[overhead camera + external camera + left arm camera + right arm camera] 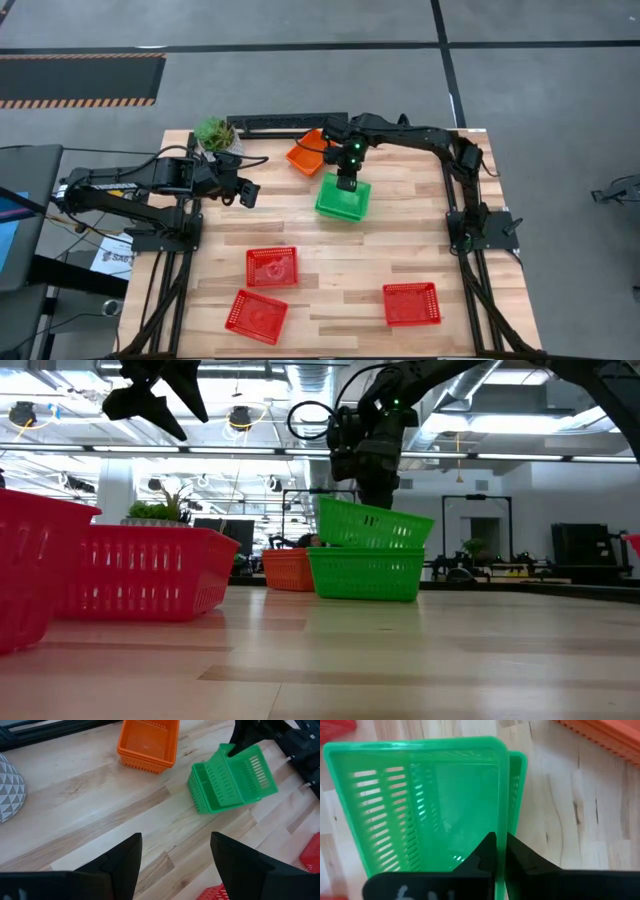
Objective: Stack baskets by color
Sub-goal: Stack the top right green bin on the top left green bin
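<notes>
Right wrist view shows the right gripper [501, 851] pinching the rim of the upper green basket [420, 805], its two fingers nearly together with the wall between them; that basket sits tilted in the green stack [366, 574] below it, one end seated, the other raised. In the high view the right gripper [346, 182] stands just past table centre toward 12 o'clock, at the 12 o'clock edge of the green baskets [343, 198]; the orange stack [307, 155] lies near it at 10 o'clock, close to the table's far edge, with the white-potted plant [215, 135] beyond at 9 o'clock. Three red baskets remain unstacked: two [272, 267] [257, 315] toward 7 o'clock of the green pile, near each other; the third [411, 304] toward 5 o'clock, well apart. The left gripper [247, 193] hovers at 9 o'clock of the green pile, jaws spread, holding nothing.

Step in hand, by judgement: nesting a green basket into its colour stack. The next move calls for lowering the raised end until the rims lie flush, then parting the fingers and lifting clear without dragging the basket askew; the red baskets follow.
</notes>
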Controlling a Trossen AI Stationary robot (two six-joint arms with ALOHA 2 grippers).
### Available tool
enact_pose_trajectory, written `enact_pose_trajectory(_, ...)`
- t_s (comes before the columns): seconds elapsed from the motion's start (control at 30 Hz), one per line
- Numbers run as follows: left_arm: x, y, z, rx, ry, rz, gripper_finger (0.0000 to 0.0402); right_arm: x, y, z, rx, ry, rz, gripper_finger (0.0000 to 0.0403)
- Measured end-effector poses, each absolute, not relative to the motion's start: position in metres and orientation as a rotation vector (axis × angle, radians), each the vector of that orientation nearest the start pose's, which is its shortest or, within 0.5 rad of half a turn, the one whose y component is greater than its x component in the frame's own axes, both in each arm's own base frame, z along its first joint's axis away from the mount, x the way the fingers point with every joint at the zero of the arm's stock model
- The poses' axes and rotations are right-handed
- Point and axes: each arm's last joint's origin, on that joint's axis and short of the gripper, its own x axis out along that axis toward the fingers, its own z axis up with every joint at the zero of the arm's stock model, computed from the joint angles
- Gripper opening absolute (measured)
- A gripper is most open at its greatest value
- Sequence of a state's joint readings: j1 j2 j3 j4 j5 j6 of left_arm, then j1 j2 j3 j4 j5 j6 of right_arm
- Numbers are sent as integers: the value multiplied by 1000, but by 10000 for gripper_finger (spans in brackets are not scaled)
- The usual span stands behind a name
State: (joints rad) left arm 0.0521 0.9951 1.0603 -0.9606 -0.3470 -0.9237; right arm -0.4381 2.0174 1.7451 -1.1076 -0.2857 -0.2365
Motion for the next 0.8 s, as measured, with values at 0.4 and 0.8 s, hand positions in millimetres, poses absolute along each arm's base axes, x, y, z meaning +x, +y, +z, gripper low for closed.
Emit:
enact_pose_trajectory(0.4, 175, 19, 327, -717, 647, 747, 224, 370, -164, 240, 280, 1286, 31, 66)
enact_pose_trajectory(0.8, 175, 19, 327, -717, 647, 747, 224, 371, -159, 240, 251, 1289, 58, 119)
